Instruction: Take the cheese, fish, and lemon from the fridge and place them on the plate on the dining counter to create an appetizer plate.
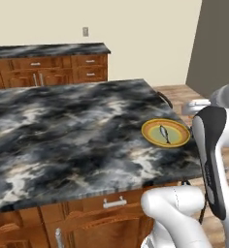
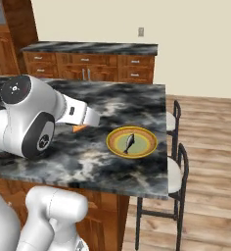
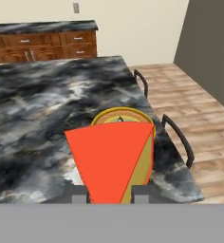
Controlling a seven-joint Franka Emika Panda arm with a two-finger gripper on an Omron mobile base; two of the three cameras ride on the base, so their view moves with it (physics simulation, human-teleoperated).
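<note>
Hand view: clamped between the jaws, cheese wedge, matte orange, flat-faced, just short of the glossy plate beyond. Right base view: slender grey fish already on the plate, marbled dining counter beneath. Carrying step, apparently; next calls for advancing, lowering, releasing beside fish.

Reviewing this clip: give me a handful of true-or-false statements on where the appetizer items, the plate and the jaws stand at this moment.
1. The fish lies on the plate. True.
2. The jaws of the gripper are open and hold nothing. False: they are shut on the cheese.
3. The lemon already sits on the plate. False: the fish is the one item on it.
4. The plate rests on the dining counter, near the edge by the stools. True.
5. The cheese is already on the plate. False: it is held short of it.
</note>
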